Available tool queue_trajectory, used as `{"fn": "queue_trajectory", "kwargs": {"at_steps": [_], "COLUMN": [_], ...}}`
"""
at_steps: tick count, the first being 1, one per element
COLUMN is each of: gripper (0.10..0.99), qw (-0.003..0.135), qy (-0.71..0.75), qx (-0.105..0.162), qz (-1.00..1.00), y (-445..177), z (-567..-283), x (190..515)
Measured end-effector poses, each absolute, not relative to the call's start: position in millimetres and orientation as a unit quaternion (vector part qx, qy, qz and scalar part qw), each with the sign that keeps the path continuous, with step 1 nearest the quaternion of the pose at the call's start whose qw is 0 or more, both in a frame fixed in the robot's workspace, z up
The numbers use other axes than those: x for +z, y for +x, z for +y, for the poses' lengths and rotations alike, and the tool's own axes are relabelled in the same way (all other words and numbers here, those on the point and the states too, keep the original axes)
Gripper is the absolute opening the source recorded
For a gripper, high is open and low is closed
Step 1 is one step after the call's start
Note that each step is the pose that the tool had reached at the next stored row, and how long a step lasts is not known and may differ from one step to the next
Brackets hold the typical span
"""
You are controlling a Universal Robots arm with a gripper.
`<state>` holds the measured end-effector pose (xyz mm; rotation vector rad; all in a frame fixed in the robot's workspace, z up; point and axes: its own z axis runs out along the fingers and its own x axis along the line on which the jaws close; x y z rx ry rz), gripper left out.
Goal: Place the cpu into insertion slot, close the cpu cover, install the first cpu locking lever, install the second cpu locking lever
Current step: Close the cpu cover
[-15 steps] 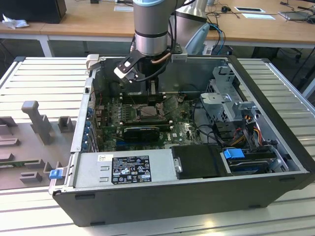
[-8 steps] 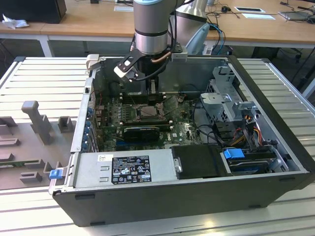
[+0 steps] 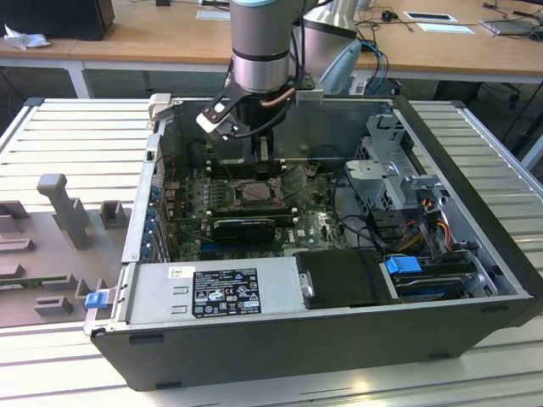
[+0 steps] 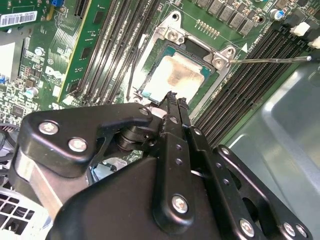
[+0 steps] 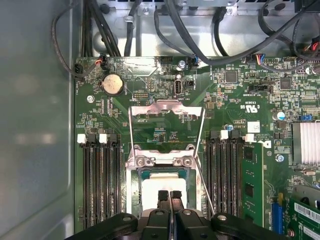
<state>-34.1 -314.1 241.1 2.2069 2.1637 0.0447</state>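
Note:
The cpu [image 4: 176, 75], a pale square chip with a brownish smear on its face, lies flat in the insertion slot [image 4: 212, 80] on the green motherboard; it also shows in the first wrist view [image 5: 150, 187]. The cpu cover [image 5: 167, 108], a silvery frame, stands swung open past the slot's hinged edge. Thin wire locking levers [image 5: 202, 145] [image 4: 270, 59] stick out, unlatched. My gripper [image 4: 175, 101] [image 5: 169, 195] hovers just above the cpu's near edge, its black fingers shut together with nothing between them. In the exterior view my gripper [image 3: 257, 157] hangs over the slot [image 3: 253, 194] inside the case.
Black memory slots [image 5: 100, 185] [image 5: 227, 175] flank the socket. A long black card [image 3: 244, 227] lies in front of it, a power supply [image 3: 212, 290] at the case front, and a drive cage with cables [image 3: 399, 191] at the exterior view's right. Cables [image 5: 200, 45] run behind the board.

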Motion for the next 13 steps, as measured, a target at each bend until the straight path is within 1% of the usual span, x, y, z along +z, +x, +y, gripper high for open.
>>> {"fn": "queue_trajectory", "kwargs": {"at_steps": [9,13], "gripper": [0.149,0.149], "qw": [0.025,0.025], "qy": [0.714,0.715], "qx": [0.014,0.014], "qz": [0.699,0.699], "y": [-27,-27], "z": [-315,-315], "x": [242,260]}}
